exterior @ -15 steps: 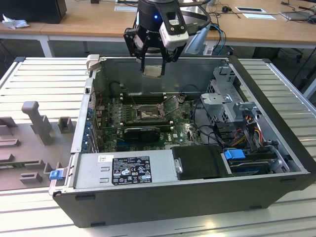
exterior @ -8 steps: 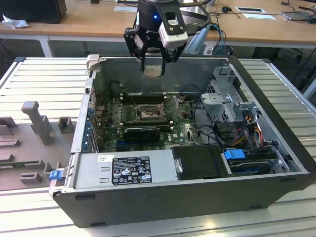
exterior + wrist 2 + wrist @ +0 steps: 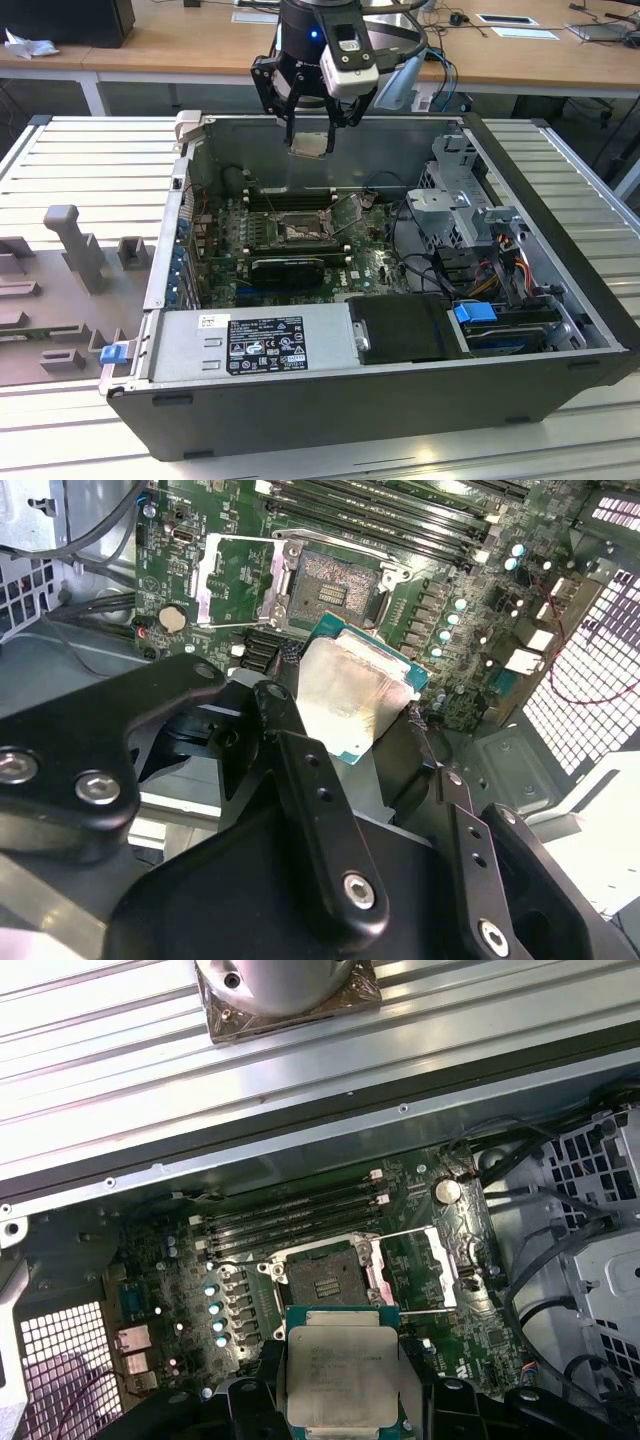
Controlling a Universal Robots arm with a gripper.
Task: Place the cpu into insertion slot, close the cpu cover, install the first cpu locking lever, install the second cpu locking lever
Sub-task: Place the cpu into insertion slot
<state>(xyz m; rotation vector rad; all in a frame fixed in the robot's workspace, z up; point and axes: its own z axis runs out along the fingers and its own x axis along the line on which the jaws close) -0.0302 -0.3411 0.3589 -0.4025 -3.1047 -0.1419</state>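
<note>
- My black claw [image 3: 310, 141] is pressed onto the edges of the pale silver square cpu [image 3: 340, 1375] and pinches it.
- It hangs over the dark square insertion slot [image 3: 325, 1280], not touching it.
- The silver metal frame cpu cover [image 3: 418, 1266] lies open beside the slot.

Scene evenly and brightly lit, soft glare spread across the ribbed counter [image 3: 80, 160], computer case [image 3: 400, 420] interior left in shade, pale sheen caught on the cpu [image 3: 343, 1375]

A grey table [image 3: 90, 160] with long grooves holds the open computer box [image 3: 380, 410]. Grey blocks [image 3: 75, 245] sit on it beside the box.
</note>
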